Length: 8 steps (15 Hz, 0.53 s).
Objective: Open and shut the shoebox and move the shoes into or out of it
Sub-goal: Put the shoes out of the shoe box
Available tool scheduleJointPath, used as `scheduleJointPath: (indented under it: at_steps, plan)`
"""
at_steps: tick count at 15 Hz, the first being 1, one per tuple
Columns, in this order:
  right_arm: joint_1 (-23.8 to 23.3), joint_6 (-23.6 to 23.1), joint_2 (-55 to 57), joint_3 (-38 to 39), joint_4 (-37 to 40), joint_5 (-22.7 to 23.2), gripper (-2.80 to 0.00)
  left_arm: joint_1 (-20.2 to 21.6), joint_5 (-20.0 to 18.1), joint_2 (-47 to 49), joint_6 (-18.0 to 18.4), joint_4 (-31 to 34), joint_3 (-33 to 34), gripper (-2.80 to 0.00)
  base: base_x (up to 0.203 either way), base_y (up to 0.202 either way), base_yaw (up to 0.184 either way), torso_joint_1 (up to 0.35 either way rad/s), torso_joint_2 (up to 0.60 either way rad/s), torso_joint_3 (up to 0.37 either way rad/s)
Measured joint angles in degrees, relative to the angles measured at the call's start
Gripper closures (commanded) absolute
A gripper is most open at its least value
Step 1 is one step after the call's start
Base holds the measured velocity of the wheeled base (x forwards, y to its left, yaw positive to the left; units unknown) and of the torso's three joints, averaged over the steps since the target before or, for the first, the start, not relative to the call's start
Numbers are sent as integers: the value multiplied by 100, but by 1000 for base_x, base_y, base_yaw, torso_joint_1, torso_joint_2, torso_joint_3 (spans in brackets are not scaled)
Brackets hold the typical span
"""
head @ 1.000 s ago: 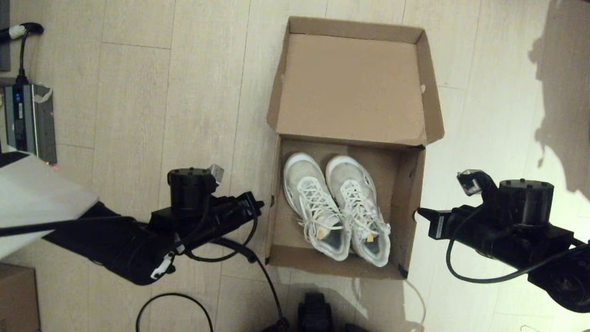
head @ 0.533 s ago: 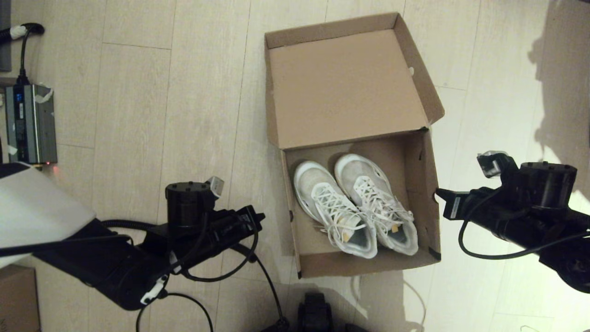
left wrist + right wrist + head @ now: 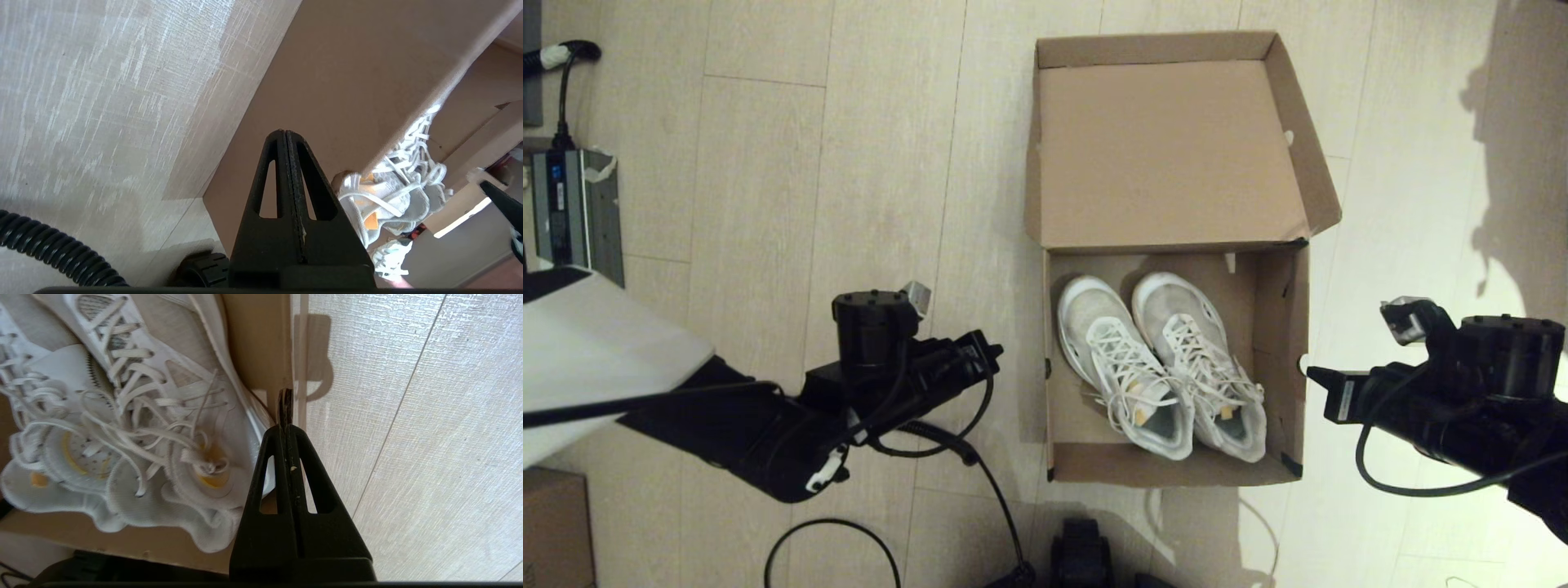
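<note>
The brown shoebox [image 3: 1176, 471] stands open on the floor, its lid [image 3: 1168, 155] folded back on the far side. The white sneakers [image 3: 1160, 367] lie side by side inside, toes toward the lid. My right gripper [image 3: 1309, 373] is at the box's right wall, shut on that wall's top edge [image 3: 284, 404]; the shoes [image 3: 135, 428] lie just beyond it. My left gripper [image 3: 995, 353] is shut and empty, a short gap left of the box. Its wrist view shows the box's outer wall [image 3: 347, 81] and the shoes' laces [image 3: 392, 192] past its fingertips [image 3: 284, 132].
A grey power unit [image 3: 576, 216] with a cable stands at the far left. A white surface [image 3: 596, 351] and the corner of a small brown carton [image 3: 551, 523] are at the near left. Black cables [image 3: 980, 474] loop on the floor below the left arm.
The shoebox has slid to the right together with my right gripper, twisting on the way and then squaring up again. The left gripper has shifted slightly right.
</note>
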Motion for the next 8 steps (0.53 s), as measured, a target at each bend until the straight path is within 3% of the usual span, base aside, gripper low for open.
scheduleJointPath:
  at_steps: [5, 8]
  plan:
    - [262, 46, -596, 31, 421, 143, 0, 6, 38, -257, 18, 589, -186, 0, 0, 0, 0, 0, 0, 0]
    - [813, 62, -1062, -379, 1417, 26, 0, 110, 62, -896, 37, 1124, -55, 0, 0, 0, 0, 0, 0, 0]
